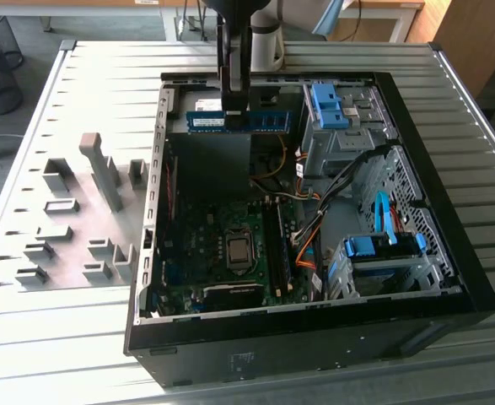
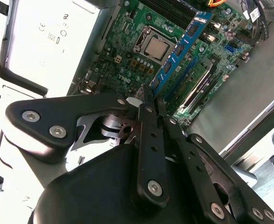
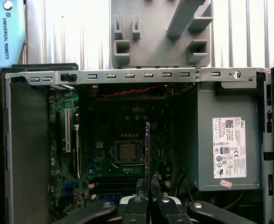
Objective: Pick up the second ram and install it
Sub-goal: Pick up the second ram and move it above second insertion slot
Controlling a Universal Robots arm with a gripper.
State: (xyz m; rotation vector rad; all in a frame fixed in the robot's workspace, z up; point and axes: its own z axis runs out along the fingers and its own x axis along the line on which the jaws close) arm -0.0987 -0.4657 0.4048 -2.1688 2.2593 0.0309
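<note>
The tool is clamped on the memory stick, held above the open computer case; keep it square over the empty slot.

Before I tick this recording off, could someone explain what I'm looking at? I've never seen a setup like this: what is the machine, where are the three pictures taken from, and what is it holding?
This is one robot arm working over an open black desktop computer case lying on a ribbed metal table. The exterior view comes from a camera off the arm, looking down at the scene. The two wrist views come from cameras riding on the arm, looking past its black pincer into the case. The pincer is shut on the long, thin blue memory stick with dark chips, held in the air above the green motherboard; you see it lengthwise in the second wrist view and edge-on in the first wrist view. It is not yet in a slot. Beside the case lies a grey fixture plate with raised blocks.
</note>
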